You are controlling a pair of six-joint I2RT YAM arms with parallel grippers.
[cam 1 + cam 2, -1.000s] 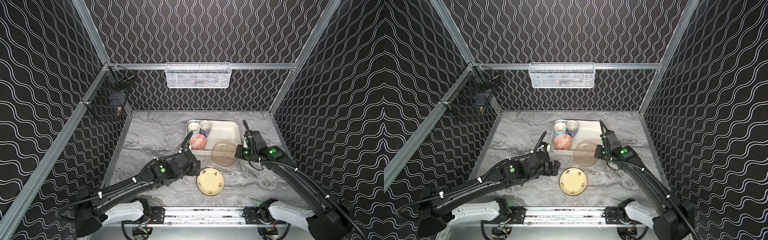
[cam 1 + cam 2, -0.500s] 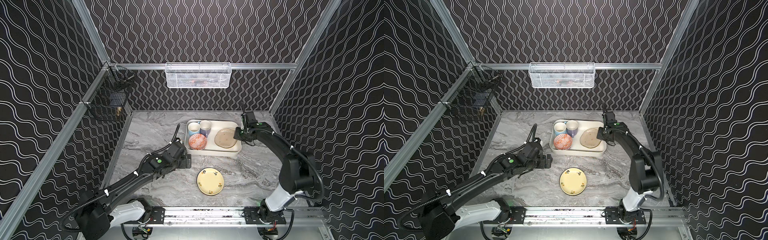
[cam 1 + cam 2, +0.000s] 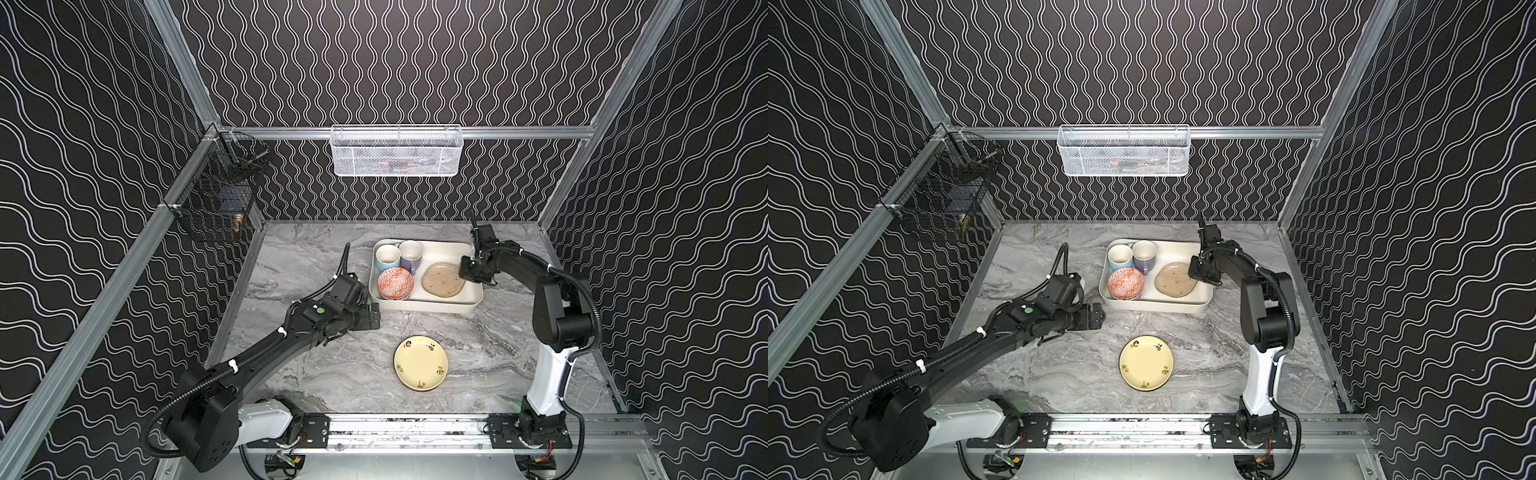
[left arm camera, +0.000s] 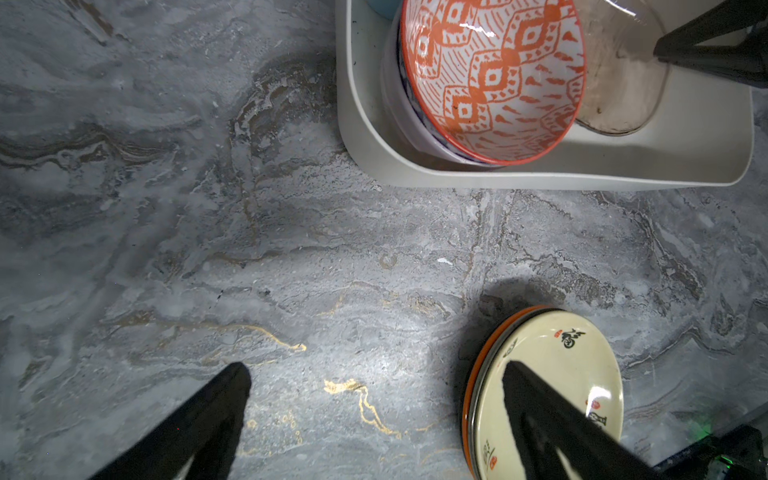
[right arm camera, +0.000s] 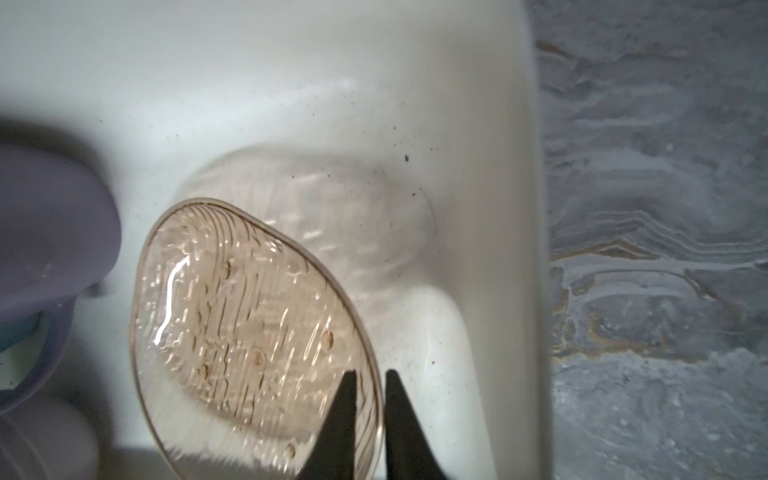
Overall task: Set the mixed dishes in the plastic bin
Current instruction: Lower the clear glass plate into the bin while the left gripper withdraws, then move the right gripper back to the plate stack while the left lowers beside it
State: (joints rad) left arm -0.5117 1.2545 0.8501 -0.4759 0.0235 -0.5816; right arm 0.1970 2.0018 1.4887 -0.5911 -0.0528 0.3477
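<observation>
The plastic bin (image 3: 428,308) (image 3: 1154,307) holds a light-blue mug (image 3: 387,254), a lilac mug (image 3: 411,251) (image 5: 50,208) and an orange-patterned bowl (image 3: 395,283) (image 4: 490,75) nested in a lilac bowl (image 4: 395,104). A translucent brownish glass plate (image 3: 443,280) (image 5: 249,324) rests in the bin's right half. My right gripper (image 3: 464,274) (image 5: 370,374) straddles the plate's rim with its jaws slightly parted. A mustard plate (image 3: 420,363) (image 4: 536,336) lies on the marble in front of the bin, stacked on an orange-rimmed plate. Left of the bin, my left gripper (image 3: 374,320) (image 4: 376,368) hangs wide open and empty.
A white wire-mesh basket (image 3: 395,151) hangs on the back wall. A black wire basket (image 3: 216,203) is fixed to the left wall. Patterned walls enclose the marble table (image 3: 316,257) on three sides, and a metal rail (image 3: 415,426) runs along the front.
My right arm carried the glass plate from in front of the bin into its right half, and its jaws have loosened. My left gripper drew back left from the mustard plate.
</observation>
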